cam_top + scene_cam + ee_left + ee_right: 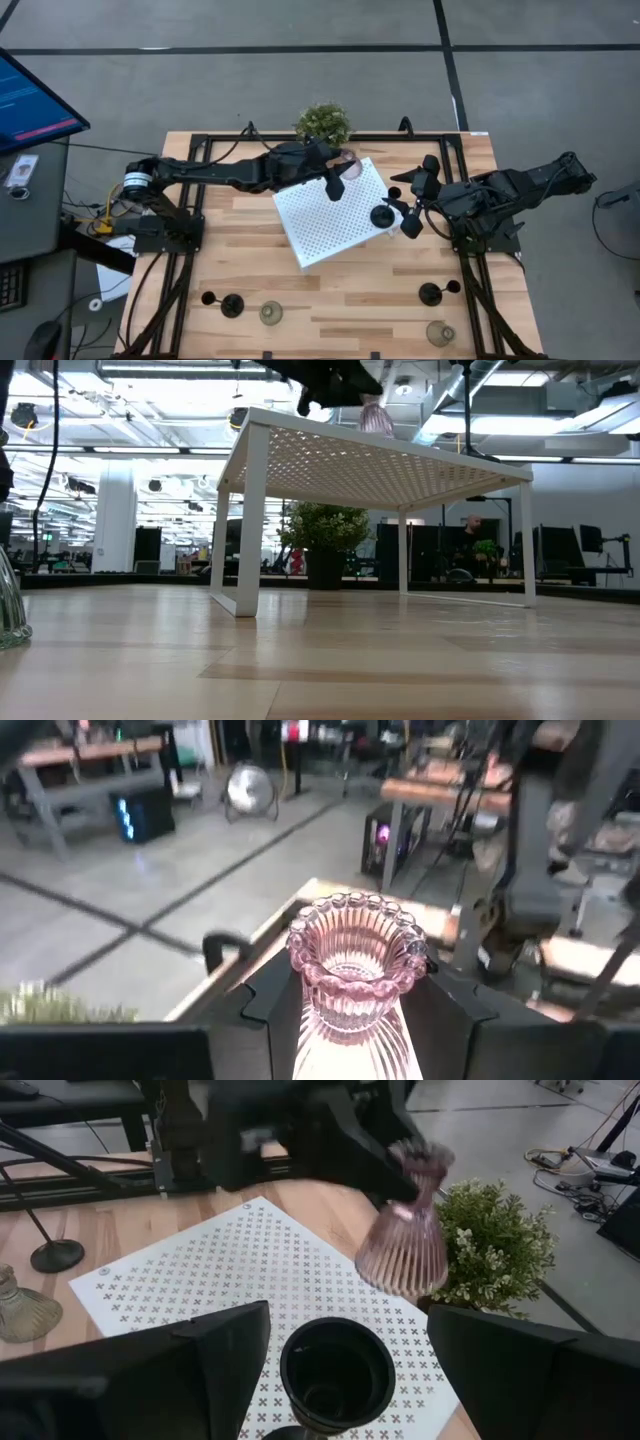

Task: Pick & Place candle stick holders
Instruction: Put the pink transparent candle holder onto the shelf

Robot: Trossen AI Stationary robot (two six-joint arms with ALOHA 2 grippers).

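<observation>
One holder is in hand over the tray (330, 215), one stands on it, four wait on the table. Your left gripper (345, 165) is clamped on the pink holder (349, 162), carried off the surface above the tray's far corner by the plant (322, 122); in the right wrist view it hangs tilted, mouth up, clear of the tray top, so I'd judge you're bringing it in to set down. Your right gripper (398, 215) is open around a black holder (383, 215) at the tray's right edge, cup up between the fingers (215, 1365), base on the tray. Near the table's front edge, well off the tray: two black holders (231, 305) (430, 294) and two olive holders (271, 313) (438, 332). All six are clear. Level the pink one before release.
</observation>
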